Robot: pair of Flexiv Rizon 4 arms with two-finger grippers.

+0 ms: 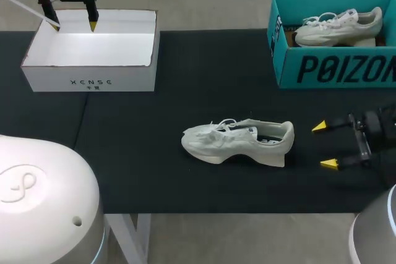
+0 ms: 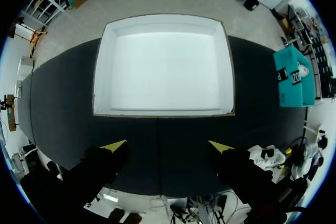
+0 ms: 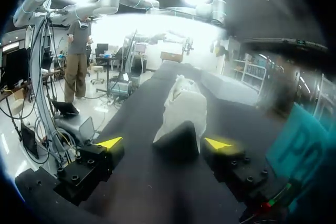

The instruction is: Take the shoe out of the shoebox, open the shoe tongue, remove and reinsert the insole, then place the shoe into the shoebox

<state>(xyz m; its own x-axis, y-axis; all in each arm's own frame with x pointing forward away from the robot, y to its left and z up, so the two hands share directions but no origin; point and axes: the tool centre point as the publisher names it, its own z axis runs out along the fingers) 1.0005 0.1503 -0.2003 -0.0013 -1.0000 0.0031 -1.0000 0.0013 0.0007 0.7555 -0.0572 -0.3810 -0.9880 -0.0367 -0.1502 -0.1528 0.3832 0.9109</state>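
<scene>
A pale grey-white shoe (image 1: 238, 142) lies on its sole in the middle of the black table, toe to the left, heel to the right. My right gripper (image 1: 328, 145) stands open just right of the heel, fingers pointing at it and apart from it. In the right wrist view the shoe (image 3: 181, 114) lies straight ahead of the open gripper (image 3: 164, 143), heel nearest. My left gripper (image 1: 73, 26) hangs open above the empty white shoebox (image 1: 93, 60) at the far left. The left wrist view looks down into that white shoebox (image 2: 164, 66) ahead of the open gripper (image 2: 168, 145).
A teal shoebox (image 1: 334, 66) at the far right back holds another white shoe (image 1: 337, 27). The teal shoebox (image 2: 294, 77) also shows in the left wrist view. Black table (image 1: 185, 91) stretches between the boxes. My robot's white base (image 1: 43, 202) fills the near left corner.
</scene>
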